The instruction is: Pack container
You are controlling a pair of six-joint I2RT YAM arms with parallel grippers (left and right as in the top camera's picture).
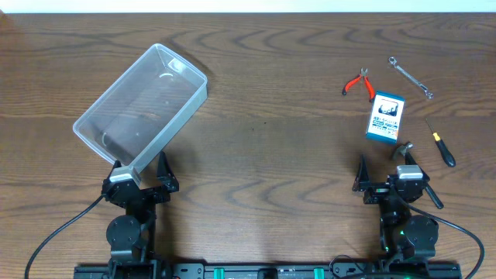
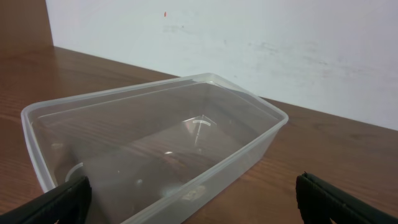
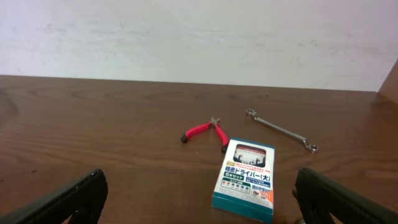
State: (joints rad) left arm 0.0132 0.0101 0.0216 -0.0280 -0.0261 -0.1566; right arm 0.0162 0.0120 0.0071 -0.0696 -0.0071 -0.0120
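Note:
The clear plastic container [image 1: 143, 101] lies empty at the left of the table, set at an angle; it also fills the left wrist view [image 2: 155, 143]. My left gripper [image 1: 141, 172] is open, its near end at the container's front corner, holding nothing. At the right lie red-handled pliers [image 1: 358, 83], a silver wrench [image 1: 410, 77], a blue-and-white box [image 1: 386, 117], a black-and-yellow screwdriver [image 1: 442, 146] and a small grey tool [image 1: 401, 149]. My right gripper [image 1: 385, 170] is open and empty, just in front of the box [image 3: 247, 179]. The pliers [image 3: 206, 132] and wrench [image 3: 281, 130] show beyond it.
The brown wooden table [image 1: 271, 124] runs to a white wall [image 3: 199, 37] at the back. Black cables [image 1: 54, 232] trail from both grippers towards the front edge.

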